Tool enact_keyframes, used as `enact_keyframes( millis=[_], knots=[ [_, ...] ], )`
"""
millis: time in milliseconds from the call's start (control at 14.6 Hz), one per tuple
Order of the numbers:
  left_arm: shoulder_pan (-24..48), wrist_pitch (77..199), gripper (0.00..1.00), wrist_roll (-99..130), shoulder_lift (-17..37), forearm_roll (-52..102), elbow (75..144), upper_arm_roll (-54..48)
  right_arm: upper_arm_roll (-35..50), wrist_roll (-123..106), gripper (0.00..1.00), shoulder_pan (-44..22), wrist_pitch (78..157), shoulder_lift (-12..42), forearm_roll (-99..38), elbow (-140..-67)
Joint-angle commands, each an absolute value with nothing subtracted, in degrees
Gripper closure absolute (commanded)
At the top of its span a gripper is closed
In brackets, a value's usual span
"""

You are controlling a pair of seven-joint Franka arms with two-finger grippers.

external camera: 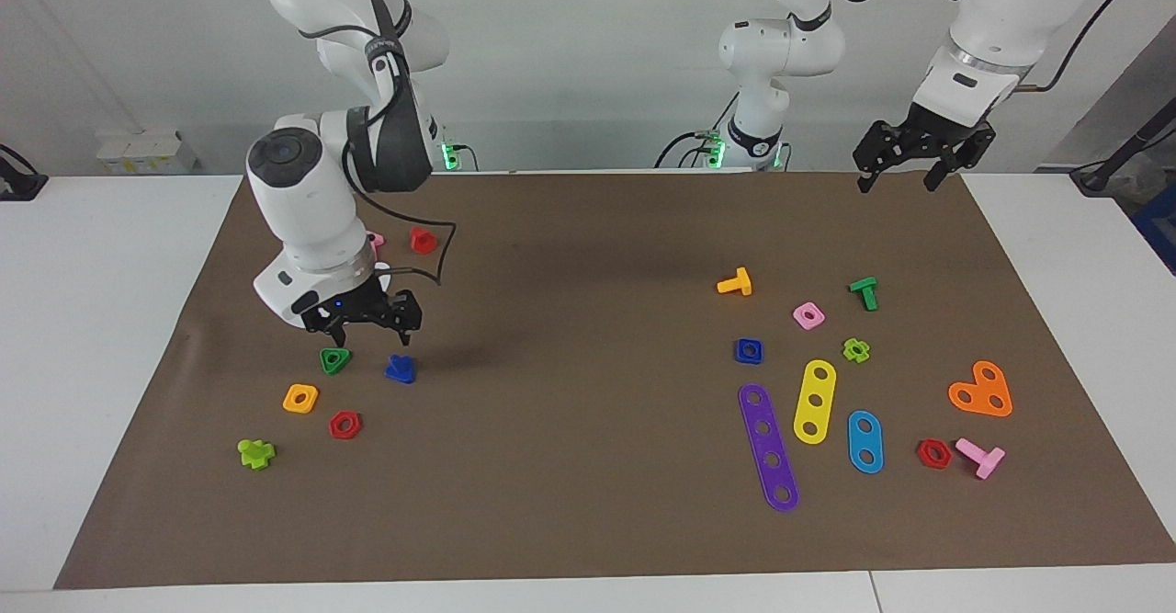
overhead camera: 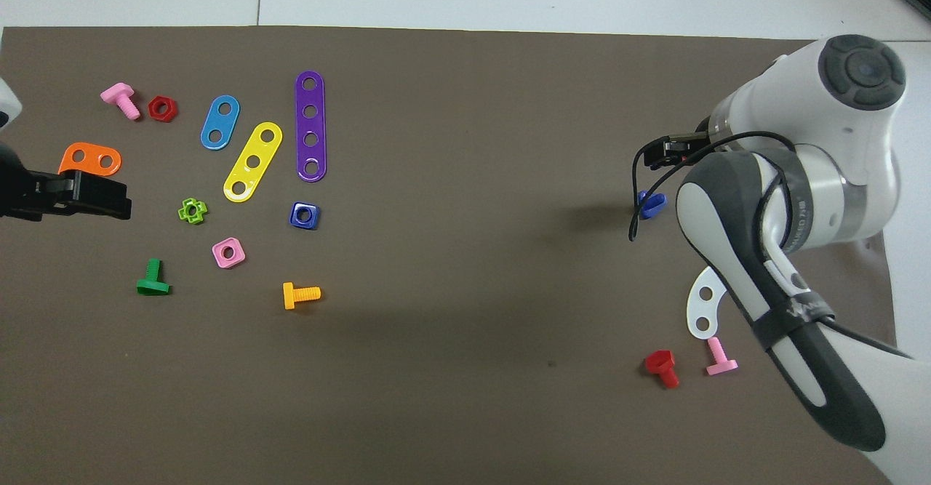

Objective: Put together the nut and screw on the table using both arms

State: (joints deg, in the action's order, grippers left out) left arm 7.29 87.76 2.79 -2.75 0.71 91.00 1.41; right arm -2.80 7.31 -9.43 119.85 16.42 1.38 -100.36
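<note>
The dark blue screw (external camera: 401, 369) lies on the brown mat (external camera: 570, 319) toward the right arm's end of the table. In the overhead view the screw (overhead camera: 649, 205) is partly covered by the right arm. My right gripper (external camera: 372, 337) hangs open well above the mat, over the spot between the screw and a green triangular nut (external camera: 334, 360), holding nothing. From overhead only a bit of the right gripper (overhead camera: 665, 152) shows. The dark blue square nut (external camera: 749, 350) (overhead camera: 304, 215) rests toward the left arm's end. My left gripper (external camera: 905, 172) (overhead camera: 116, 198) waits open, raised over the mat's corner.
Around the screw lie an orange nut (external camera: 300, 398), a red hex nut (external camera: 344, 425), a red bolt (external camera: 422, 240) and a white curved strip (overhead camera: 704, 303). By the blue nut lie a purple strip (external camera: 768, 448), a yellow strip (external camera: 814, 402), a pink nut (external camera: 808, 315) and an orange bolt (external camera: 735, 283).
</note>
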Motion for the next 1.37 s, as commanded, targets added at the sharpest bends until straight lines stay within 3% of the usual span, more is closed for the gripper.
enact_keyframes(
  millis=[0, 274, 615, 684, 752, 1026, 1299],
  knots=[
    [8.3, 88.2, 0.01, 1.1, -4.1, 1.5, 92.5, 1.8, -3.0, 6.5, 0.03, -9.2, 125.2, 17.3, 1.1, -105.1],
    [8.3, 88.6, 0.02, 0.4, -4.3, 1.5, 92.9, 1.8, -3.0, 5.6, 0.07, -8.6, 133.6, 17.0, 1.1, -113.7],
    [9.0, 91.5, 0.04, 0.4, -5.7, 2.5, 96.5, 1.8, -3.0, 5.7, 0.15, -8.8, 133.5, 17.0, 1.1, -115.0],
    [10.2, 93.6, 0.04, 0.5, -6.3, 2.9, 98.7, 1.8, -3.0, 5.7, 0.20, -8.8, 133.5, 17.0, 1.1, -115.0],
    [10.8, 94.5, 0.04, 0.6, -6.0, 3.0, 99.5, 1.8, -3.0, 5.8, 0.32, -8.8, 133.6, 17.0, 1.1, -115.0],
    [13.3, 102.4, 0.04, 0.7, -3.7, 3.0, 102.7, 1.8, -3.0, 6.2, 0.34, -8.7, 134.8, 17.2, 1.1, -114.8],
    [14.8, 106.3, 0.04, 0.9, 1.9, 3.0, 103.0, 1.8, -3.0, 6.5, 0.34, -9.3, 136.6, 17.4, 1.1, -114.9]
  ],
)
